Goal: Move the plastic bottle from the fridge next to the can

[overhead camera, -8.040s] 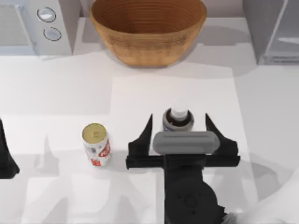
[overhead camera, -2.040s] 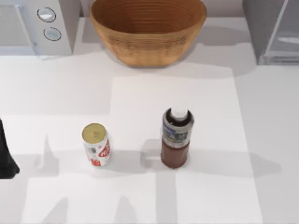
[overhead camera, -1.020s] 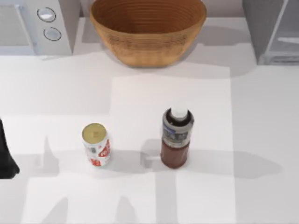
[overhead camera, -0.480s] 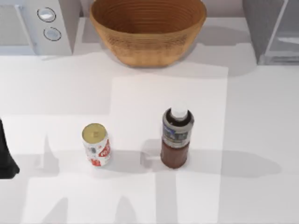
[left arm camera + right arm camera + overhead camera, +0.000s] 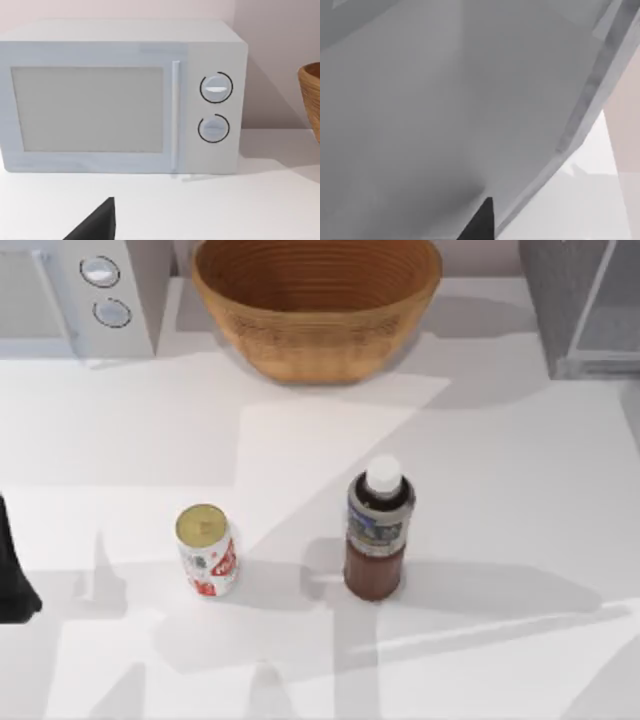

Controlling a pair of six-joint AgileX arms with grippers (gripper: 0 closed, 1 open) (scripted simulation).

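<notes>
The plastic bottle [image 5: 379, 536] stands upright near the table's middle, with its white cap, grey-blue label and dark reddish drink. To its left stands the can [image 5: 207, 551], white and red with a dull gold top, nearly two can widths away. The fridge [image 5: 585, 308] is at the back right corner. Nothing holds the bottle. My left arm [image 5: 12, 578] is parked at the left edge. A dark part of my right gripper [image 5: 480, 222] shows in the right wrist view, close against the fridge's grey panel [image 5: 435, 110].
A large woven basket [image 5: 316, 300] stands at the back centre. A white microwave [image 5: 80, 290] with two round dials is at the back left, and it faces my left gripper [image 5: 95, 226] in the left wrist view.
The bottle and can have not moved. Shadows on the table have shifted, with a long thin one now at the lower right. The fridge's door panel looks darker.
</notes>
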